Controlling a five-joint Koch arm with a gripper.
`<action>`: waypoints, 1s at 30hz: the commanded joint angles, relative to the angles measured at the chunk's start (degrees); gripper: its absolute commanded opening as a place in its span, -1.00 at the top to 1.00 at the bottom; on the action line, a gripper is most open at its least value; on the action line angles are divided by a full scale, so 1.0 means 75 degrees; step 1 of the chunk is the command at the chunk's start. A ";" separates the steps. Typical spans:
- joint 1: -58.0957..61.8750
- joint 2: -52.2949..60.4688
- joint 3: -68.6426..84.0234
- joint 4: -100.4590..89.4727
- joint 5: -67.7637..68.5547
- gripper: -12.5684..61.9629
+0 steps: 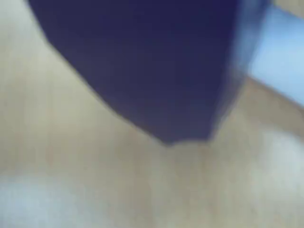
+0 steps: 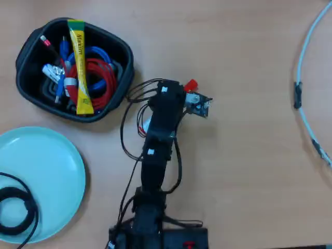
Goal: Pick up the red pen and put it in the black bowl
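In the overhead view the arm reaches up the middle of the wooden table, and my gripper [image 2: 179, 89] is at its far end, largely covered by the wrist. The red pen's red cap [image 2: 191, 84] sticks out just right of the gripper head; the rest of the pen is hidden under the arm. I cannot tell whether the jaws touch it. The black bowl [image 2: 21, 59] stands at the upper left, apart from the arm. The wrist view is blurred: one dark blue jaw fills the top over bare wood, with a pale band [image 1: 280, 52] at upper right.
The bowl holds red and blue cables [image 2: 98, 78], a yellow stick sachet [image 2: 80, 62] and a thin red-tipped black stick [image 2: 45, 42]. A light-blue plate [image 2: 46, 171] with a black cable coil [image 2: 15, 210] lies at lower left. A white cable [image 2: 303, 78] curves along the right edge.
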 commanded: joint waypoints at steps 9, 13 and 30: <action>-0.0199 -0.0164 -0.0434 0.0445 -0.0059 0.53; -0.0340 -0.0164 -0.0434 0.0504 0.0211 0.88; -0.0305 -0.0316 -0.0434 0.0586 0.3492 0.83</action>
